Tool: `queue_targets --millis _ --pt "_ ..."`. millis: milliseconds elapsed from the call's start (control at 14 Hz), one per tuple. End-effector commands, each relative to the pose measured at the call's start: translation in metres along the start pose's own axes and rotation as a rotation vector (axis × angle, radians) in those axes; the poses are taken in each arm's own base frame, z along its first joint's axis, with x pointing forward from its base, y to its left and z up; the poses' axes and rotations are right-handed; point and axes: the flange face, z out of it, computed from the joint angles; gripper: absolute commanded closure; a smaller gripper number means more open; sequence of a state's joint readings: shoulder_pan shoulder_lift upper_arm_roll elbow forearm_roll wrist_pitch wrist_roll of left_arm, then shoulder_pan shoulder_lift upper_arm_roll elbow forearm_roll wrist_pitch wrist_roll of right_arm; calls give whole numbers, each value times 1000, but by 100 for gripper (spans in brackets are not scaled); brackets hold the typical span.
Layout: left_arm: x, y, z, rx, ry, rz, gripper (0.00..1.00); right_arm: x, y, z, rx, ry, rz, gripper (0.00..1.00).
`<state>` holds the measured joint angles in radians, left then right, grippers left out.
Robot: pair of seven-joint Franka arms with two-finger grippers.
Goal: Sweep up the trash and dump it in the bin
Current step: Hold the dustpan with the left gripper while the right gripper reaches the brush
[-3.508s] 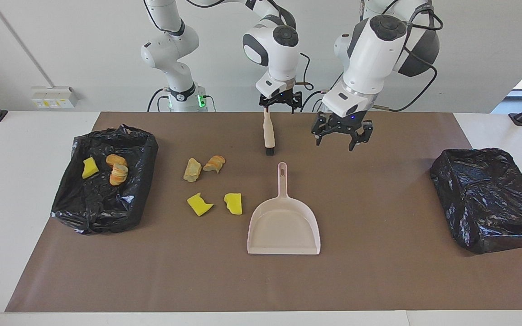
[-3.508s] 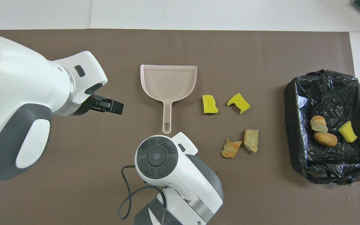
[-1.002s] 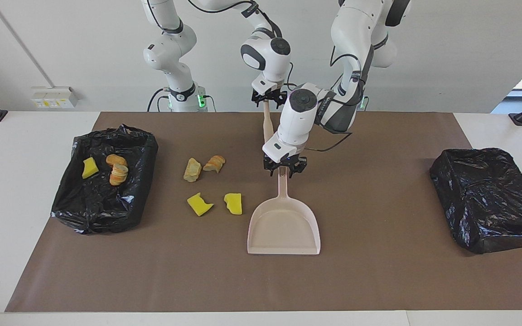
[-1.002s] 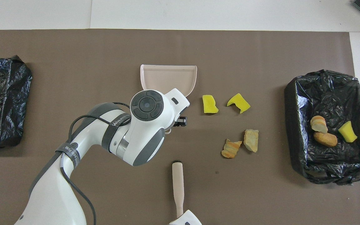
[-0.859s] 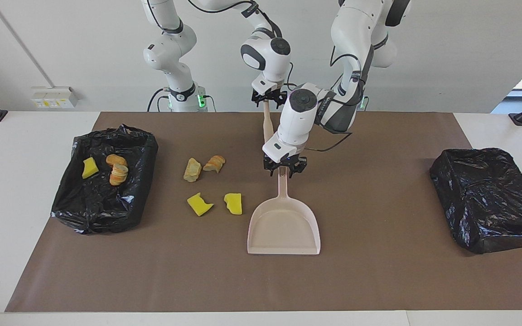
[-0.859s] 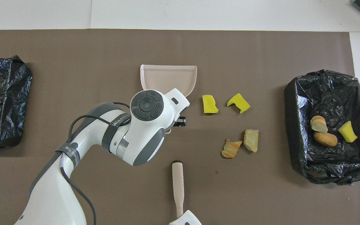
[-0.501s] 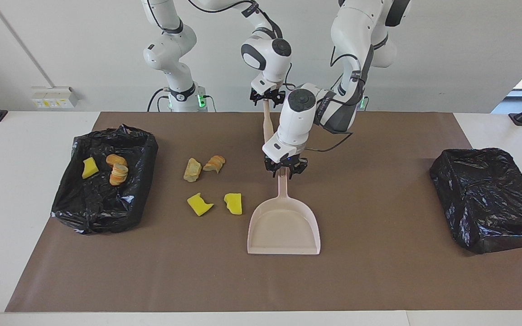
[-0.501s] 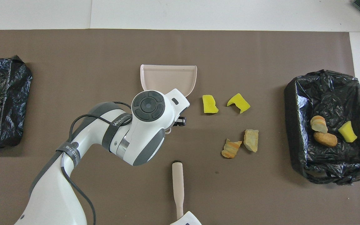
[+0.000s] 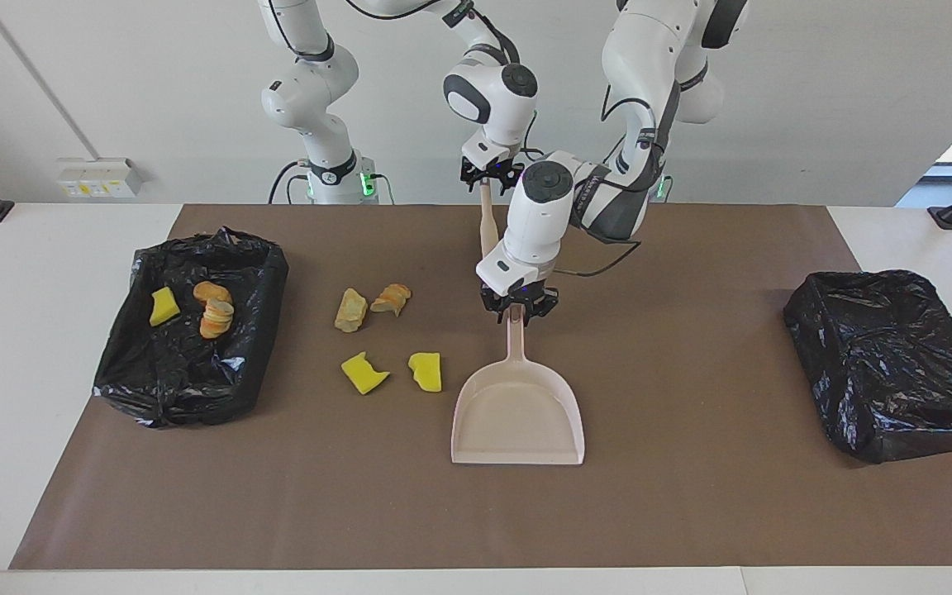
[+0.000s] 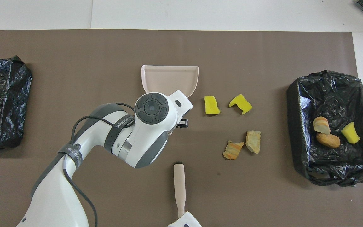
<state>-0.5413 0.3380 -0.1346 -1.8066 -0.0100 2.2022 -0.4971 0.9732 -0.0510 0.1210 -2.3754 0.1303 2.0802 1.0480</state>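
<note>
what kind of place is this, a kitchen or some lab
Most likely a robotics lab, not a kitchen: two white robot arms are mounted at a bare table with a brown mat, where a dustpan, sponge and bread-like scraps and bag-lined bins form a staged sweeping setup.

The room is bright and evenly lit, daylight seemingly entering at the left arm's end, where a window edge glows pale. Shadows under the dustpan (image 9: 517, 413) and the trash chunks (image 9: 364, 372) are faint and short. The black bin liners (image 9: 889, 364) catch small white glints. Both views are sharp, without blur or edge bending.
</note>
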Motion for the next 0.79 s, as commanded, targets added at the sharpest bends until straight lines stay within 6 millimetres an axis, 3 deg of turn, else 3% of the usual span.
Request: queue_targets --millis 0,430,573,644,716 --pt "-2 -1 -1 24 15 -2 50 13 3 -12 -19 -2 -24 24" --pt "-4 -1 1 29 9 0 59 18 4 -13 -3 3 -10 36" --pt "-4 -1 1 35 7 3 65 19 3 -14 7 9 -4 54" --pt "-4 -2 1 44 10 10 74 19 2 -15 15 14 -2 77" --pt "-5 -2 1 50 8 12 84 19 1 -15 15 14 -4 91"
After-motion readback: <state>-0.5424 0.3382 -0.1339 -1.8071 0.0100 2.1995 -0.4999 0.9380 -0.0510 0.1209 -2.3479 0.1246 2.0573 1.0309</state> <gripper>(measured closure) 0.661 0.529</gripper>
